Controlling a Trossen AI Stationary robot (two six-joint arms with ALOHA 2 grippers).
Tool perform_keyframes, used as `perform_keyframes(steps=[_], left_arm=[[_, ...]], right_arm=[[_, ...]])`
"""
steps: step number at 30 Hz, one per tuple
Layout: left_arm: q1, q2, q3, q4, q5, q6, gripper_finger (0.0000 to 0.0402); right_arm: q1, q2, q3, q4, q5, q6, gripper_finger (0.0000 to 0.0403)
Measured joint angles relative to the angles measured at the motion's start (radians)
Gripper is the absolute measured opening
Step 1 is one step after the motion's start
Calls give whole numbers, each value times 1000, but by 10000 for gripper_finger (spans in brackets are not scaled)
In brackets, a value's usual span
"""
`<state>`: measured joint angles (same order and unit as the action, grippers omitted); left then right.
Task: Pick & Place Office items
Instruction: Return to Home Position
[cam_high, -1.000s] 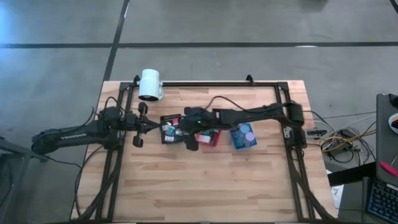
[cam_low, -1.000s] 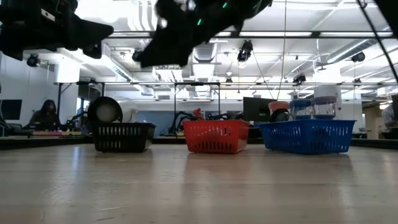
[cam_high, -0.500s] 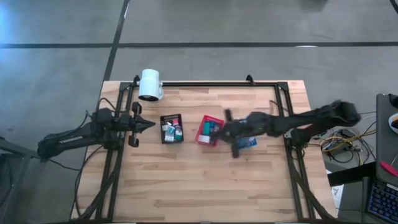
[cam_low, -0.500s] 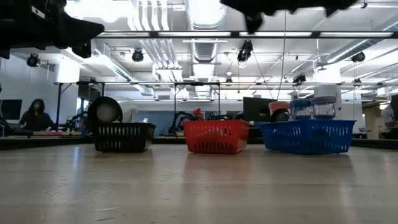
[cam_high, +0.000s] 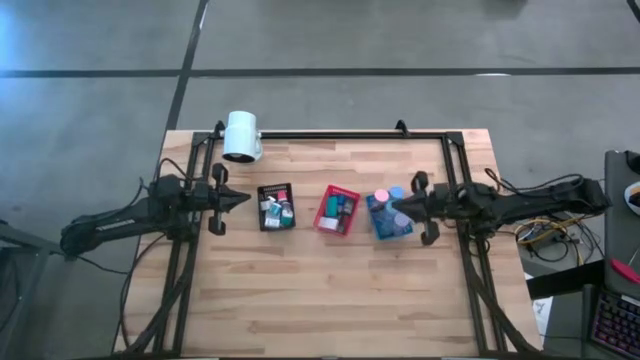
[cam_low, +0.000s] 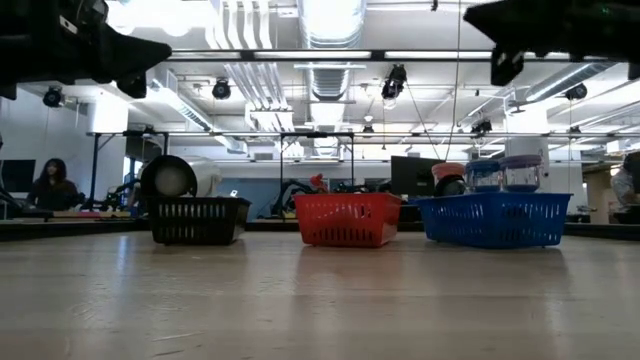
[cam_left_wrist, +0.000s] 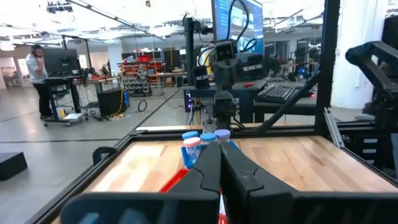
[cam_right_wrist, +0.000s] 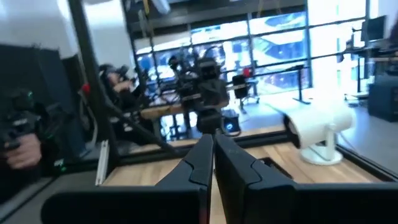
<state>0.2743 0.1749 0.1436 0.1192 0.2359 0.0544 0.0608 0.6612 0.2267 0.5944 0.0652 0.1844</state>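
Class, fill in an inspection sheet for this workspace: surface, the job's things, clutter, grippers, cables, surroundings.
Surface: wooden table, bare boards around the bins.
Job's things: office items lie inside the black bin, red bin and blue bin; a pink cap and a blue cap are in the blue one.
Clutter: white cylinder at the table's far left corner; nothing else seen.
Grippers: left gripper shut, empty, raised left of the black bin; right gripper shut, empty, raised at the blue bin's right side.
Cables: cable bundle beside the table's right edge.
Surroundings: concrete floor; a person far behind.
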Motion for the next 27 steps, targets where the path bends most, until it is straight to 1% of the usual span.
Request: perform_keyframes(steps=[5,9,11,12,15,19,25,27], left_arm=[[0,-10,6,-6,-19,-4,2],[0,-37,28,-72,-60,-2,2],[0,-56,27,-88,-65,15,2],[0,-67,17,-73,-64,23,2],[-1,-96,-48,47,-42,18,2],[3,-110,-129,110,-41,9,2],[4,-110,-129,110,-42,27,2],[4,-111,-116,81,-71,34,2]], right_arm=[[8,-124,-75,-16,4,1,12],[14,-204,-116,-14,8,-12,12],[16,-248,-136,-15,5,-27,12],[16,-266,-146,-14,6,-33,12],[15,-312,-178,-11,10,-55,12],[15,-350,-217,-15,10,-83,12],[15,-361,-218,-37,9,-83,12],[15,-373,-218,-39,9,-83,13]])
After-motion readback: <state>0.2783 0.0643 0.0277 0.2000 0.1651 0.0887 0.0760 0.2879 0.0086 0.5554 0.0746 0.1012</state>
